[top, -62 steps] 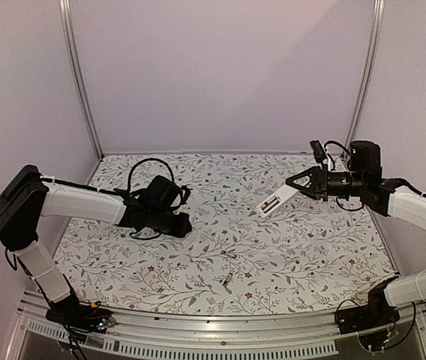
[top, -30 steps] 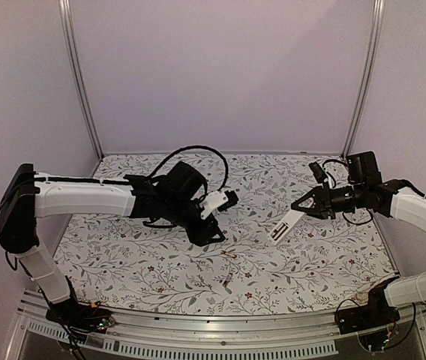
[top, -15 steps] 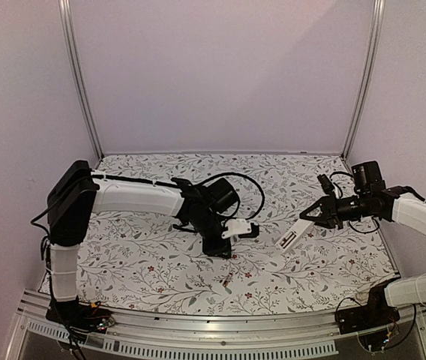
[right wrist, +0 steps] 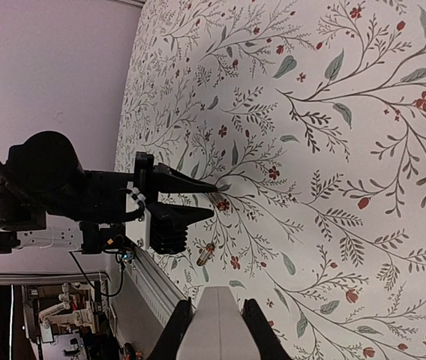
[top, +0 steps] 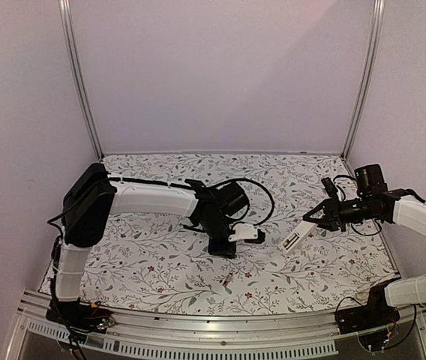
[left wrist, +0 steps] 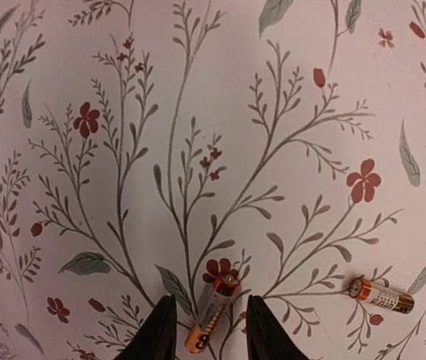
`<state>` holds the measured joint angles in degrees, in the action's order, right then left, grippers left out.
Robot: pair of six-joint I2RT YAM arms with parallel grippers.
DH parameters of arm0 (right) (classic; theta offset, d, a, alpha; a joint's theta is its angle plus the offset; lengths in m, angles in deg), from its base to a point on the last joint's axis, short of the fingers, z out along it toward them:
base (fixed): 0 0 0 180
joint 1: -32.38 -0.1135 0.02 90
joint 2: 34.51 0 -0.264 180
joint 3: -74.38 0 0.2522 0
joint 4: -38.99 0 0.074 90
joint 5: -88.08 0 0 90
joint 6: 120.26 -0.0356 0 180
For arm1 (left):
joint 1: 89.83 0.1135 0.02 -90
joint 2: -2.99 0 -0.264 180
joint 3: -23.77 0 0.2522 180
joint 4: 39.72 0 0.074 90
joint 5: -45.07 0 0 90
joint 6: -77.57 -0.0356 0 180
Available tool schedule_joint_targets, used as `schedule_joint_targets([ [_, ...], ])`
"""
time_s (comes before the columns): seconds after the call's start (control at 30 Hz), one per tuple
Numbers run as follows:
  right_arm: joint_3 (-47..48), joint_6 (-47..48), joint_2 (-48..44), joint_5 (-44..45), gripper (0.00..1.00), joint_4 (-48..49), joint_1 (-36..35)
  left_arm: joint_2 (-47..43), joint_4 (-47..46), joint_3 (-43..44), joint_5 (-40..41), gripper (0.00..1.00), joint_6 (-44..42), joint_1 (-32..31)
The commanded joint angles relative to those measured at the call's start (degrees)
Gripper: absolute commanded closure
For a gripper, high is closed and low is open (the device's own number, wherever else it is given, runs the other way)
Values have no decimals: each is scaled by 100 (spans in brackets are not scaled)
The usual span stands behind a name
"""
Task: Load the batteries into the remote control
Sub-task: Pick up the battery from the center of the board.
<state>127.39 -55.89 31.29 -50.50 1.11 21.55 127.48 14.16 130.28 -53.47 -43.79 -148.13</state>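
Two coppery batteries lie on the floral table. One battery (left wrist: pixel 211 313) sits between the fingers of my left gripper (left wrist: pixel 210 304), which points down at the table and is open, with a gap on each side. The other battery (left wrist: pixel 382 296) lies apart to the right, also seen as a small battery (top: pixel 226 282) near the front. My right gripper (top: pixel 323 217) is shut on the white remote control (top: pixel 294 237) and holds it tilted above the table at the right. In the right wrist view the remote control (right wrist: pixel 217 334) fills the space between the jaws of the right gripper (right wrist: pixel 217 319).
The floral table (top: pixel 145 262) has a metal rail (top: pixel 198 330) along its near edge and plain walls on the other sides. The left arm (top: pixel 153 201) stretches across the middle with a loose black cable (top: pixel 262 202) looping behind it.
The left arm swung right and came down over one battery, its jaws narrowing around it. The right arm lowered the remote a little toward the table.
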Motion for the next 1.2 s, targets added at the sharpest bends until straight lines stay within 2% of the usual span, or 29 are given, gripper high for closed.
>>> schedule_joint_targets([
  [0.0,-57,68,-48,-64,100,-31,54,264,332,253,123,70,-164,-190],
  [0.2,-48,67,-51,-73,100,-29,85,365,483,312,313,83,-264,-217],
  [0.37,-74,77,-39,-65,100,-32,82,387,798,374,674,87,-344,-238],
  [0.43,-75,85,-26,-77,100,-32,81,377,899,375,784,87,-354,-251],
  [0.53,-58,89,-3,-103,100,-32,81,357,960,390,834,76,-286,-254],
  [0.6,-49,109,3,-108,100,-31,81,377,991,435,831,75,-225,-252],
  [0.77,-44,101,12,-117,100,-32,81,496,1186,648,833,89,-104,-243],
  [0.9,-48,102,18,-128,100,-27,80,364,1144,673,696,97,-10,-235],
  [1.0,-70,52,29,-214,100,143,81,-154,621,264,590,100,207,-226],
  [1.1,-133,-244,47,-305,100,501,65,-1093,-757,-552,554,100,631,-189],
  [1.17,-66,-398,84,-263,100,592,4,-1688,-1654,-1066,338,100,1223,-156],
])
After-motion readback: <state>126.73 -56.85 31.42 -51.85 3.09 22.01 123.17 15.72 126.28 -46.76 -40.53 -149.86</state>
